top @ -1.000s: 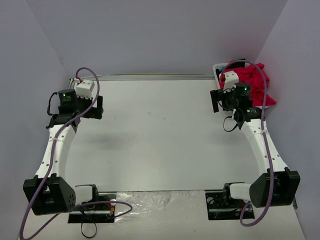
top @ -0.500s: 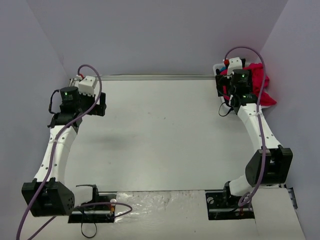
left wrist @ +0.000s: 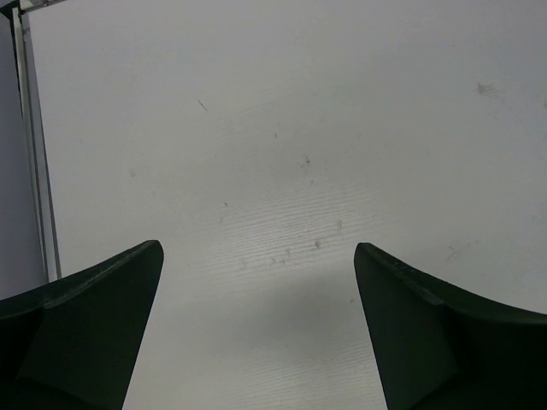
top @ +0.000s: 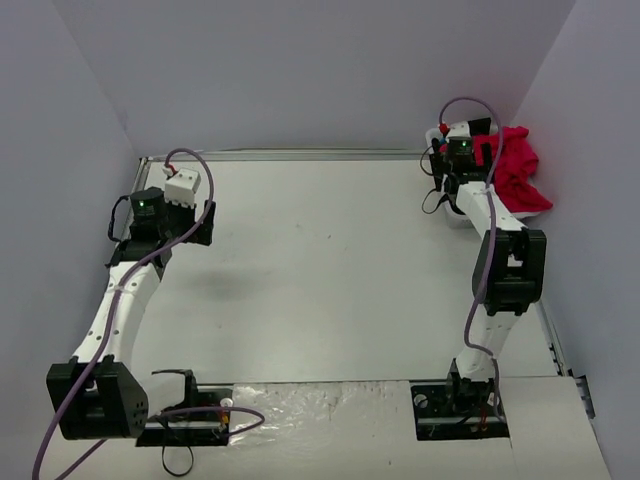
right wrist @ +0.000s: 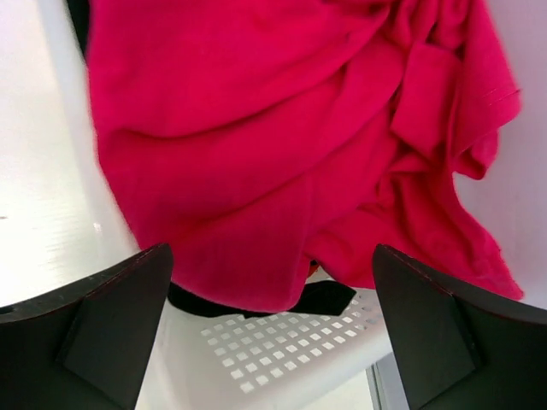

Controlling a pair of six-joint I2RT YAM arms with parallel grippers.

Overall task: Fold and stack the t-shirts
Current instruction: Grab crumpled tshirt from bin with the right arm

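A crumpled crimson-red t-shirt (top: pixel 515 168) lies heaped in the white basket at the back right corner. In the right wrist view the red t-shirt (right wrist: pixel 282 145) fills most of the frame, and a black t-shirt (right wrist: pixel 323 298) peeks out under its hem. My right gripper (right wrist: pixel 272 249) is open just above the shirt's lower edge, with nothing between its fingers. My right arm is stretched far back, its gripper (top: pixel 478 152) at the basket. My left gripper (left wrist: pixel 258 246) is open over bare table, at the left side (top: pixel 198 224).
The white perforated basket (right wrist: pixel 282 354) stands against the right wall. A metal rail (left wrist: pixel 34 171) runs along the table's left edge. Grey walls close in the table on three sides.
My right arm has stretched back and its gripper has moved over the red t-shirt in the basket. My left gripper has barely moved. Both stay open.
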